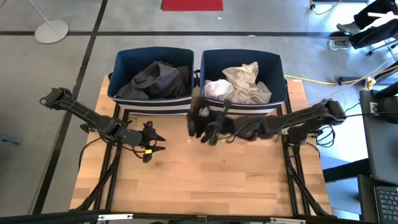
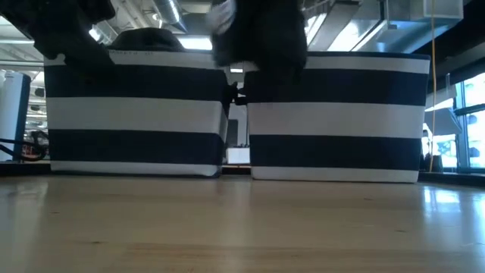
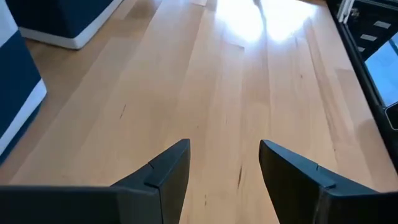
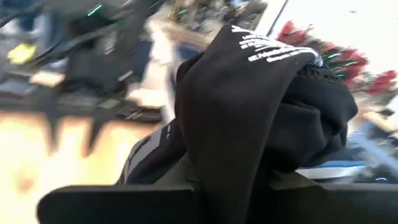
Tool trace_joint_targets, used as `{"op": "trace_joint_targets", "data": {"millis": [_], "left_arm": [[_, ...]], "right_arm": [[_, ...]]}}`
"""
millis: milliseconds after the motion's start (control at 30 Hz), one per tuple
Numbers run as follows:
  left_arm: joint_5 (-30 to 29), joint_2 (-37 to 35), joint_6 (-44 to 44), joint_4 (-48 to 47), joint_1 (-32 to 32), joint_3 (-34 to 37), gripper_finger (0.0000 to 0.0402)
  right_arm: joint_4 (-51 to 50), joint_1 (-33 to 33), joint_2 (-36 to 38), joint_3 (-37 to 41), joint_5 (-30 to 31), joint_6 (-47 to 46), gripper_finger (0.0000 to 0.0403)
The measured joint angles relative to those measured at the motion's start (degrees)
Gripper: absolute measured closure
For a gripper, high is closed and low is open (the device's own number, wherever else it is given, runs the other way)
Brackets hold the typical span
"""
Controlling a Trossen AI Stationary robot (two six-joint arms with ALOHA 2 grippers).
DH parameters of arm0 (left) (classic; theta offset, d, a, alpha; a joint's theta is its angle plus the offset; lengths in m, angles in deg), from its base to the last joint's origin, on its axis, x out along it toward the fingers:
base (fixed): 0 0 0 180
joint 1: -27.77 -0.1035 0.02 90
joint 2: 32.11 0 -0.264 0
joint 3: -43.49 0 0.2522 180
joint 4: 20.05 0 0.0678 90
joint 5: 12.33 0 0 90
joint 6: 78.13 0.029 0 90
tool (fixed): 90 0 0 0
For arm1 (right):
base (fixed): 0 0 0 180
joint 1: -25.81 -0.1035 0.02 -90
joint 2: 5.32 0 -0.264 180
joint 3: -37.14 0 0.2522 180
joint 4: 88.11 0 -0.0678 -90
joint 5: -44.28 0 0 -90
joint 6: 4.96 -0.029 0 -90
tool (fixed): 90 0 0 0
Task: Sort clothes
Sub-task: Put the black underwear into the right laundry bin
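Note:
A black garment (image 1: 208,121) with small white print (image 4: 273,48) hangs bunched around my right gripper (image 1: 219,129), which is shut on it near the front of the two navy bins. In the low view the black garment (image 2: 261,34) is high above the tabletop. Dark grey clothes (image 1: 155,79) lie in the left bin (image 1: 118,68). White and light grey clothes (image 1: 239,87) lie in the right bin (image 1: 280,70). My left gripper (image 1: 158,142) stands open over bare wood at the left-centre, with nothing between its fingers (image 3: 168,171). My right gripper holds the black garment in a bunch of several layers (image 4: 249,124). The cloth drapes over the fingers and hides them, so the exact part held does not show. The arm reaches in about level from the table's right. The garment is lifted clear of the table and sags slack.
The two striped navy bins (image 2: 136,114) stand side by side along the table's far edge. Bare wooden tabletop (image 1: 205,180) spreads across the near half. Cables and equipment sit off the table's right side.

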Motion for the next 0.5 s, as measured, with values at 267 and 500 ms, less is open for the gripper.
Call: {"op": "trace_joint_targets", "data": {"millis": [267,500], "left_arm": [[-0.1,0.2,-0.6,0.2,0.0,0.0,0.0219],[-0.1,0.2,-0.5,0.2,0.0,0.0,0.0219]], "right_arm": [[-1.6,6.6,12.4,0.0,3.2,5.8,0.0354],[-2.2,16.4,19.5,0.0,2.2,6.3,0.0353]]}}
